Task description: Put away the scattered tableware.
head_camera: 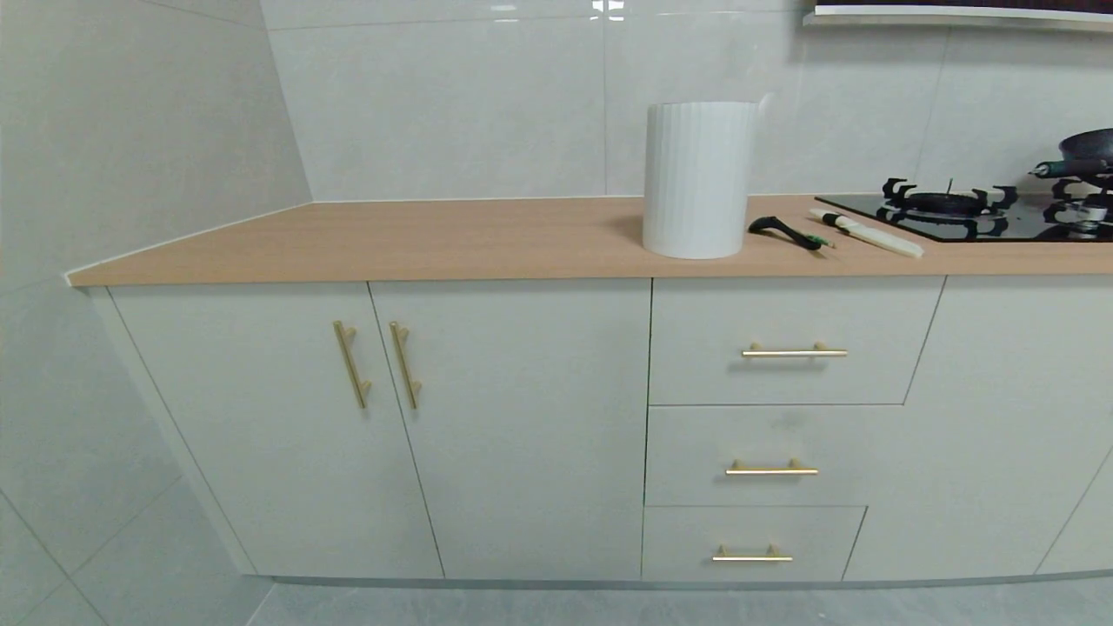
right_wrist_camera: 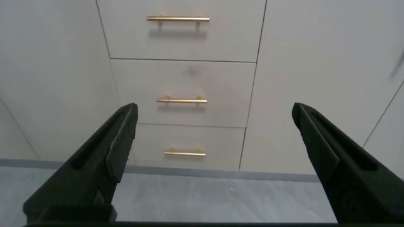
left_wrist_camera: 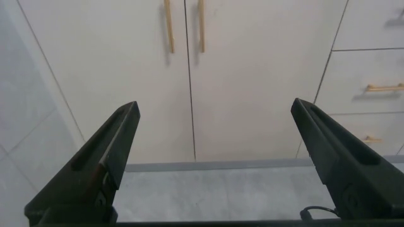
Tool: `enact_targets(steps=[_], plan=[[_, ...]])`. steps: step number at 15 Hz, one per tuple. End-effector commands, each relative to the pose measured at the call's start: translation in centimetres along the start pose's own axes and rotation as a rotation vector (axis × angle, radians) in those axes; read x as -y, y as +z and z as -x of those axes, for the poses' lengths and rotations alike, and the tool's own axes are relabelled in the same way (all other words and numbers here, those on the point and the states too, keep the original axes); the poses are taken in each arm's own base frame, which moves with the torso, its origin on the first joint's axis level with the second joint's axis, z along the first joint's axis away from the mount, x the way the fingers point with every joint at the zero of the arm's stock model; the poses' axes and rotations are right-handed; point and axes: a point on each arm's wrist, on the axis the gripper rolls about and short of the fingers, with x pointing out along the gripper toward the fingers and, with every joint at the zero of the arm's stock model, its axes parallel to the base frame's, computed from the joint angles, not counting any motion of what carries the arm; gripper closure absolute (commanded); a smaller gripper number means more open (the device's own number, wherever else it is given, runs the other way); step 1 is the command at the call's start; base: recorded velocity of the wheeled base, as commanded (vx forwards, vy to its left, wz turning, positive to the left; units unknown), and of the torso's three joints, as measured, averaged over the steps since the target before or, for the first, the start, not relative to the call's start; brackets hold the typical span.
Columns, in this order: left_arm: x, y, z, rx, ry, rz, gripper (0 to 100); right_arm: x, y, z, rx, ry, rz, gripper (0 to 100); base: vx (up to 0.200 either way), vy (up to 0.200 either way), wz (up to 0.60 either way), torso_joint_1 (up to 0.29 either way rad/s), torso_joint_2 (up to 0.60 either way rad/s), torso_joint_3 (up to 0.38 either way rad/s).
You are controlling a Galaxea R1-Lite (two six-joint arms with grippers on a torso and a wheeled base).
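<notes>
Where the tiled walls meet in a corner, a long run of pale grey-white kitchen cabinets fills the lower half of the head view. A pair of double doors sits on the left and a stack of three drawers on the right, all shut and fitted with slim brass bar handles. On top lies a light wood-grain countertop.

At its far right end sits a black glass gas hob with a dark pan on the rear burner. Just left of the hob, near the counter's front edge, a tall white ribbed cylindrical container stands upright.

Between container and hob lie the two loose pieces of tableware. A small black-handled peeler lies flat just beside the container. A long cream-coloured utensil with a dark band near its far end lies at an angle, close to the hob's edge. The two are near each other but apart.

The left gripper hangs low before the double doors, above the grey floor, with its dark fingers spread wide and nothing between them. The right gripper hangs before the drawer stack, also spread wide and holding nothing.
</notes>
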Motion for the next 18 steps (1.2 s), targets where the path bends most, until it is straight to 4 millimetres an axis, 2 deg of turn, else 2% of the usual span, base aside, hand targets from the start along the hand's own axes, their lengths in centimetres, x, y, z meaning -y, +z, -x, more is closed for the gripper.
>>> enact_targets(steps=[1,3,11,12,13,14,15,18], plan=[[0.0,0.0,0.0,-0.001,0.001,0.000,0,0.0,0.0,0.0,-0.001,0.000,-0.001,0,0.200,0.000,0.00,0.012,0.00,0.002],[0.0,0.0,0.0,-0.001,0.001,0.000,0,0.0,0.0,0.0,-0.001,0.000,-0.001,0,0.200,0.000,0.00,0.005,0.00,-0.002],[0.0,0.0,0.0,-0.001,0.001,0.000,0,0.0,0.0,0.0,0.000,0.000,0.001,0,0.000,0.000,0.00,0.000,0.00,0.000],[0.0,0.0,0.0,-0.001,0.001,0.000,0,0.0,1.0,0.2,0.030,0.004,-0.003,0,0.000,0.000,0.00,0.000,0.00,0.000],[0.0,0.0,0.0,-0.001,0.001,0.000,0,0.1,3.3,0.6,0.063,0.028,-0.025,0,0.000,0.000,0.00,0.000,0.00,0.000],[0.0,0.0,0.0,-0.001,0.001,0.000,0,0.1,4.4,0.3,0.043,0.060,-0.036,0,0.000,0.000,0.00,0.000,0.00,0.000],[0.0,0.0,0.0,-0.001,0.001,0.000,0,0.1,4.8,-0.8,-0.041,0.115,-0.038,0,0.000,0.000,0.00,0.000,0.00,0.000],[0.0,0.0,0.0,-0.001,0.001,0.000,0,-0.5,5.6,-6.0,-0.392,0.232,-0.032,0,0.000,0.000,0.00,0.000,0.00,0.000]])
